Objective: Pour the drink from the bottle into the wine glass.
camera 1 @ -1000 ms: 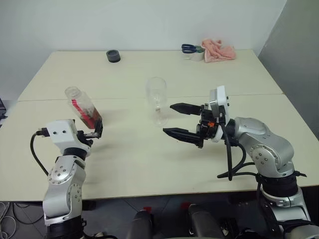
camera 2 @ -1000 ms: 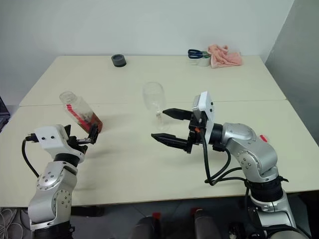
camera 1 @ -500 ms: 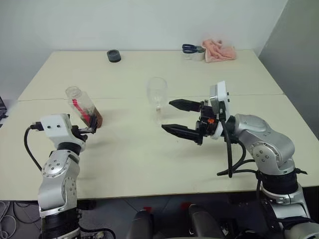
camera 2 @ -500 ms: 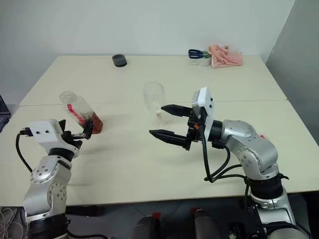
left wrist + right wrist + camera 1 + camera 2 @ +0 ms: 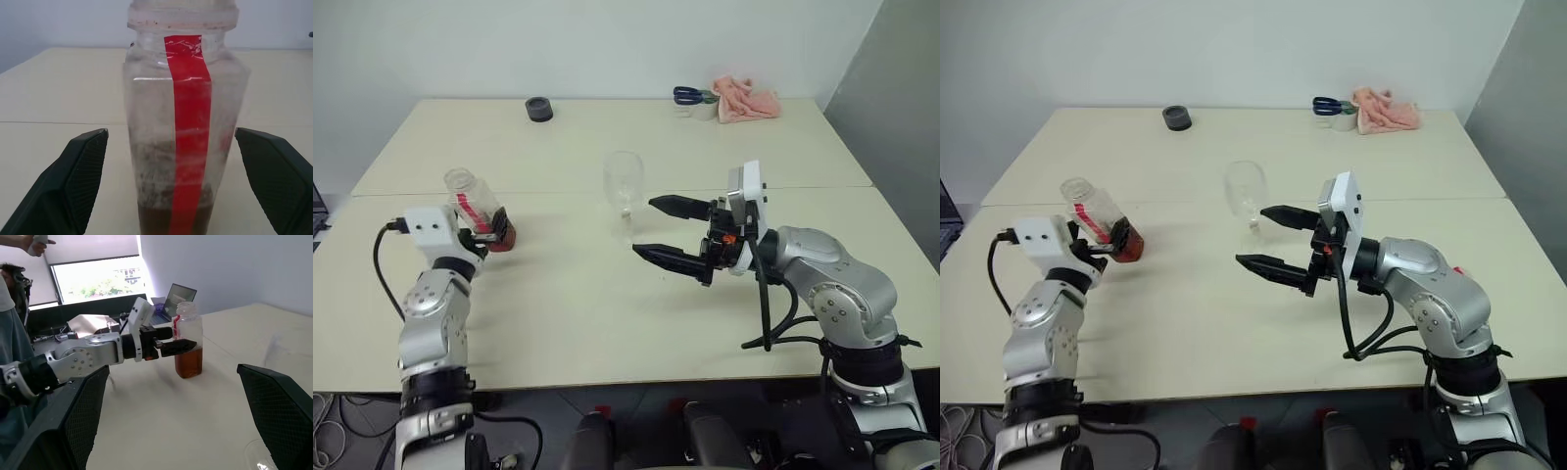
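The bottle [image 5: 478, 207] stands on the table's left half with its mouth open. It is clear plastic with a red stripe [image 5: 188, 127]. A little reddish-brown drink [image 5: 151, 223] lies at its bottom. My left gripper [image 5: 171, 134] is open, one finger [image 5: 80, 161] on each side of the bottle's lower part, with a gap to each. The empty wine glass [image 5: 623, 191] stands upright at the table's middle. My right gripper [image 5: 643, 227] hovers open just right of the glass, pointing left, fingers side by side.
At the table's [image 5: 607, 304] far edge lie a black round object [image 5: 538, 108], scissors [image 5: 690, 95], a white roll [image 5: 703, 109] and a pink cloth [image 5: 744, 99]. The right wrist view shows a person [image 5: 10, 298] and a laptop [image 5: 180, 294] beyond the left end.
My left gripper has moved forward along the table, so its open fingers now flank the bottle. The right gripper, bottle and glass have kept their places.
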`<state>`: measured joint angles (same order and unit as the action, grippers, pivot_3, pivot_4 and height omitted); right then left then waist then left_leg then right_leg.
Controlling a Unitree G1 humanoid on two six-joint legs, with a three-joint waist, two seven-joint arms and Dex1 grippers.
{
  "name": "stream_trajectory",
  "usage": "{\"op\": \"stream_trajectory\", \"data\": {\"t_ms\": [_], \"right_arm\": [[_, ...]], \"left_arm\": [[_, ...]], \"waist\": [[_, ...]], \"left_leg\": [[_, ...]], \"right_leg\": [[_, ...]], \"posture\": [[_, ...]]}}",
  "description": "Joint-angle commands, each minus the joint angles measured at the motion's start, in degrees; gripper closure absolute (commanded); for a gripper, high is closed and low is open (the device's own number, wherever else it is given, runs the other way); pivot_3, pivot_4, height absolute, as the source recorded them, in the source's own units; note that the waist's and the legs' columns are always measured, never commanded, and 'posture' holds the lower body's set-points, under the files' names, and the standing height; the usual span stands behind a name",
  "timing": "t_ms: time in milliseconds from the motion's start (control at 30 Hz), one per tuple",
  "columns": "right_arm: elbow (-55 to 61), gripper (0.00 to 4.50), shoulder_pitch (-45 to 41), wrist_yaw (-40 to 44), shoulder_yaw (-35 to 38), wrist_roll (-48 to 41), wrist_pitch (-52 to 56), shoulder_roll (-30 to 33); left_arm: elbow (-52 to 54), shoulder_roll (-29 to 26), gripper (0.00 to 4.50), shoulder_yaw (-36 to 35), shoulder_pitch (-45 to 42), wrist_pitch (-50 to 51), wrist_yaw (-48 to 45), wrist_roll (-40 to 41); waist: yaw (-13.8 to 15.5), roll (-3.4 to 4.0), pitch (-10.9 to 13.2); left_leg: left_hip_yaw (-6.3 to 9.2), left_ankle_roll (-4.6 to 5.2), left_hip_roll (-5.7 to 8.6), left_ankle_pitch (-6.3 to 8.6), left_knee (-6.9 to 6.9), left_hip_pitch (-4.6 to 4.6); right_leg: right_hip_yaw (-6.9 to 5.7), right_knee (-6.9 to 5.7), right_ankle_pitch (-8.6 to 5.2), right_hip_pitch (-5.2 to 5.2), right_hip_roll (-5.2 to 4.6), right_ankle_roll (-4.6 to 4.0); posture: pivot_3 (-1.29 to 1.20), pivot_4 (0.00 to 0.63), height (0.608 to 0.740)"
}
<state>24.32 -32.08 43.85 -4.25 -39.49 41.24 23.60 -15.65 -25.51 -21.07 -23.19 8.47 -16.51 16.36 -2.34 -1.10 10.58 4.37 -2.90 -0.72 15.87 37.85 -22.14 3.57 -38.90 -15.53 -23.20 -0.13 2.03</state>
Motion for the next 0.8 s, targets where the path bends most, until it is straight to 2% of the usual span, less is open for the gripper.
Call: {"op": "stream_trajectory", "data": {"t_ms": [33, 100, 200, 367, 433, 600, 800], "right_arm": [[2.28, 0.04, -0.24, -0.72, 1.39, -1.14, 0.09, 0.64], [2.42, 0.04, -0.15, -1.05, 1.47, -1.10, 0.14, 0.84], [3.07, 0.00, 0.53, -1.78, 2.19, -1.36, 0.40, 1.28], [3.62, 0.00, 1.38, -2.83, 2.76, -1.29, 0.27, 1.53], [3.67, 0.00, 1.60, -3.28, 2.72, -1.08, 0.01, 1.44], [3.02, 0.00, 1.43, -4.39, 2.72, -0.12, -0.80, 1.18], [-0.71, 0.00, -0.27, -8.34, 3.52, 6.05, -6.52, 0.65]], "left_arm": [[-10.21, -2.16, 0.00, 1.23, -6.29, -6.07, -2.99, -1.92], [-15.19, -2.70, 0.00, 1.58, -9.05, -8.50, -4.21, -2.42], [-19.56, -2.94, 0.64, 2.06, -11.18, -10.63, -5.41, -2.59], [-20.48, -2.54, 2.25, 2.01, -10.06, -12.14, -6.15, -2.25], [-20.33, -2.44, 2.73, 1.75, -9.40, -12.29, -5.87, -2.09], [-19.43, -2.98, 2.84, 3.50, -10.28, -11.84, -4.03, -4.30], [-19.32, -6.01, 2.84, 12.76, -20.73, -12.29, -5.20, -13.62]], "waist": [[0.04, 0.00, 0.00], [0.00, -0.01, 0.00], [-0.02, -0.01, 0.00], [0.09, -0.01, 0.00], [0.09, -0.01, 0.00], [0.08, -0.01, 0.00], [0.59, -0.10, 0.06]], "left_leg": [[0.00, 0.00, 0.00, 0.00, 0.00, -0.01], [0.00, 0.00, 0.00, 0.00, 0.00, -0.02], [0.01, 0.00, -0.01, 0.00, -0.01, -0.05], [0.10, 0.00, 0.03, 0.00, 0.01, -0.23], [0.11, -0.01, 0.04, 0.00, 0.03, -0.25], [0.15, -0.01, 0.03, 0.00, 0.04, -0.24], [0.32, -0.02, 0.05, -0.02, 0.10, -0.37]], "right_leg": [[0.00, 0.01, 0.00, 0.00, 0.00, 0.00], [-0.01, 0.01, 0.00, -0.02, 0.00, 0.00], [-0.01, 0.00, 0.01, -0.06, -0.01, -0.01], [-0.09, 0.02, 0.01, -0.12, -0.12, -0.01], [-0.10, 0.01, 0.01, -0.13, -0.14, -0.01], [-0.16, -0.03, 0.01, -0.13, -0.12, -0.01], [-0.39, -0.04, 0.02, -0.13, -0.09, 0.00]], "posture": [[0.00, 0.150, 0.740], [0.00, 0.150, 0.740], [0.00, 0.150, 0.740], [0.00, 0.150, 0.740], [0.00, 0.150, 0.740], [0.00, 0.150, 0.740], [0.00, 0.150, 0.740]]}}
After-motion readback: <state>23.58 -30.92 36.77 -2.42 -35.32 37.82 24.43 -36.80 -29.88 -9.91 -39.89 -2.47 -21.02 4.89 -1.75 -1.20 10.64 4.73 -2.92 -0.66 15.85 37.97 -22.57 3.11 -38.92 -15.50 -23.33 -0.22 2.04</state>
